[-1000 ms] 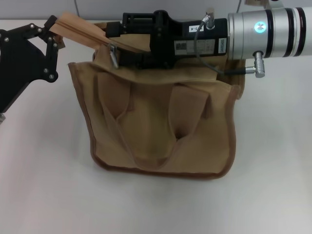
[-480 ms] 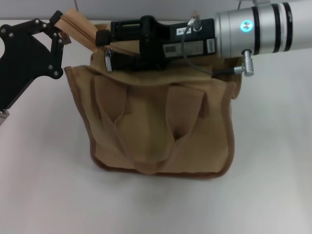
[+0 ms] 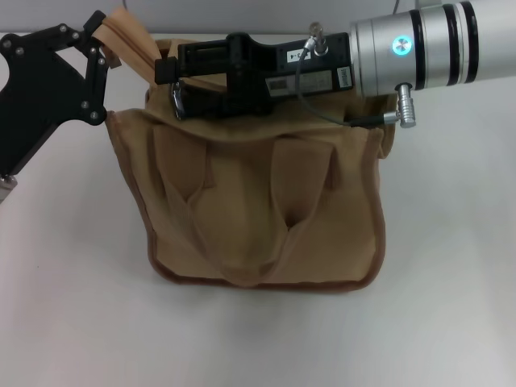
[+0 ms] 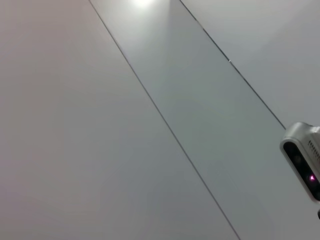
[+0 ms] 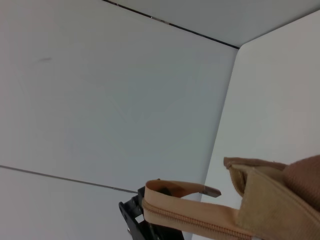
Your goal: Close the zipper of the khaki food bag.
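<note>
OK, your zipper [image 3: 133,40] runs along the top flap of the khaki food bag [image 3: 262,201], which stands upright mid-table [image 3: 451,266], handles hanging down its front. The zipper's loose end sticks up and out past the bag's left top corner, and the left gripper [image 3: 101,36] is clamped on that tape end (the right wrist view shows the same tape, teeth visible). The silver slider [image 3: 175,98] sits near that corner; the right gripper [image 3: 173,85] lies across the bag top, open near the slider. Left wrist view: wall and a silver camera at the right edge.
</note>
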Robot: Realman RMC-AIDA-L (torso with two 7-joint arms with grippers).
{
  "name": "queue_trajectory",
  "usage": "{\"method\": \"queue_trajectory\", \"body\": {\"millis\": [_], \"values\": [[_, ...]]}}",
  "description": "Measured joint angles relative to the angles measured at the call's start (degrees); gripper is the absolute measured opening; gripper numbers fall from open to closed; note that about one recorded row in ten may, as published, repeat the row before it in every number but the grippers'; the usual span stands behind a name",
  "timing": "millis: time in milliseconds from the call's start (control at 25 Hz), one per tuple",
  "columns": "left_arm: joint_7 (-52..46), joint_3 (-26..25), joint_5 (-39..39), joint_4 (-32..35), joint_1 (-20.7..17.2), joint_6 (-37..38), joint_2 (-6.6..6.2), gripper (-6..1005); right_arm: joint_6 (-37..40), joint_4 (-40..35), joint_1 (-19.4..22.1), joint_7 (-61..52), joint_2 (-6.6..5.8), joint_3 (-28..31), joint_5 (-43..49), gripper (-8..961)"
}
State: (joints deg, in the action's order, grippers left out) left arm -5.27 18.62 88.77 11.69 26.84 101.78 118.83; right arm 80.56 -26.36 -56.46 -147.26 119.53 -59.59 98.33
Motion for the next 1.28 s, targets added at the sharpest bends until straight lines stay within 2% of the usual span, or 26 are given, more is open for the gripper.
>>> {"method": "queue_trajectory", "body": {"millis": [640, 1280], "values": [[-1.49, 0.84, 0.39, 0.07, 1.38, 1.15, 0.0, 12, 0.48, -0.24, 0.59, 4.9, 0.09, -1.04, -0.22, 770], [-4.21, 2.12, -1.49, 0.4, 0.73, 2.14, -0.14, 12, -0.37, -1.59, 0.38, 6.98, -0.01, -2.29, 0.21, 743]]}}
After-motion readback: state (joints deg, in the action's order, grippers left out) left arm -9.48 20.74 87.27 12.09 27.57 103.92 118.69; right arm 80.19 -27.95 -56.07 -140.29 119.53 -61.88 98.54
